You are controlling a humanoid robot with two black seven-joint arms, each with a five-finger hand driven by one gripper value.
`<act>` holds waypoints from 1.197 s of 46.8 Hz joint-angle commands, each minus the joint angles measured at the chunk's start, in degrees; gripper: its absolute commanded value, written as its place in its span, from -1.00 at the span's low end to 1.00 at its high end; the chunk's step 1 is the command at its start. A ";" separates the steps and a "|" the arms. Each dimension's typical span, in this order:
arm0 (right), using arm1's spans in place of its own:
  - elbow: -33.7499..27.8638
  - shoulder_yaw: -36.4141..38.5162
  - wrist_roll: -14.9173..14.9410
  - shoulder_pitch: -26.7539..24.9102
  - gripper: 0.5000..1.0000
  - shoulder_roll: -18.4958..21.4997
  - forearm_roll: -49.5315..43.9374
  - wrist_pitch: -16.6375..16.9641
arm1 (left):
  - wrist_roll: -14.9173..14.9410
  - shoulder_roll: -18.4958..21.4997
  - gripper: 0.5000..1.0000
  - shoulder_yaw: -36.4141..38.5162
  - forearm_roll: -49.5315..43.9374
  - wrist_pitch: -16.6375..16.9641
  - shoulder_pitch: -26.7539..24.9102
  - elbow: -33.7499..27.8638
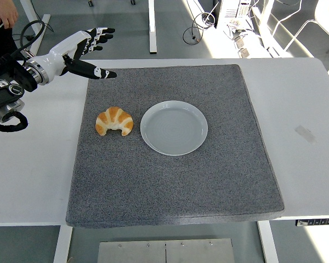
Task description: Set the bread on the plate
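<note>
Left hand [86, 50] raised over the far-left corner of a grey mat [175, 181], with 1 croissant [114, 120] and 1 plate [174, 127] lying on it.

The left arm enters from the left edge; its hand is held open, fingers spread and the thumb pointing out over the mat's corner, grasping nothing and well apart from the croissant. The croissant, the bread of the task, lies on the mat just beside the plate's left rim, curved side up in the picture, not on the plate. The mat lies on the white table [33, 175]. A person's hand [4, 13] shows at the top-left corner.
</note>
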 commanded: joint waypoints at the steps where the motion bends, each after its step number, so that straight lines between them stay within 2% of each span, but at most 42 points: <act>1: -0.03 0.00 0.00 0.01 1.00 0.00 0.00 0.05 | -0.01 0.02 0.76 2.00 0.87 -0.21 -0.30 -0.08; 11: -0.03 0.00 0.00 0.01 1.00 0.00 0.00 -0.03 | 0.07 0.46 0.76 9.03 2.36 -0.30 -2.15 -3.15; 16: -0.03 0.00 0.00 0.01 1.00 0.00 0.00 -0.03 | 0.25 2.65 0.76 10.17 4.55 -0.38 -2.50 -5.61; 21: -0.03 0.00 0.00 0.01 1.00 0.00 0.00 0.05 | 1.74 4.94 0.77 11.14 7.36 -0.38 -3.29 -7.11; 27: -0.03 0.00 0.00 0.01 1.00 0.00 0.00 0.06 | 1.92 5.55 0.76 11.41 10.79 -0.30 -2.86 -6.94; 39: -0.03 0.00 0.00 0.01 1.00 0.00 0.00 -0.03 | 2.10 5.12 0.76 11.41 11.24 -0.21 -0.40 -6.32; 49: -0.03 0.00 0.00 0.01 1.00 0.00 0.00 -0.03 | 2.18 4.94 0.76 11.49 11.24 -0.21 -0.31 -6.06; 56: -0.03 0.00 0.00 0.01 1.00 0.00 0.00 0.05 | 2.89 3.45 0.76 11.49 14.04 -0.30 0.13 -3.95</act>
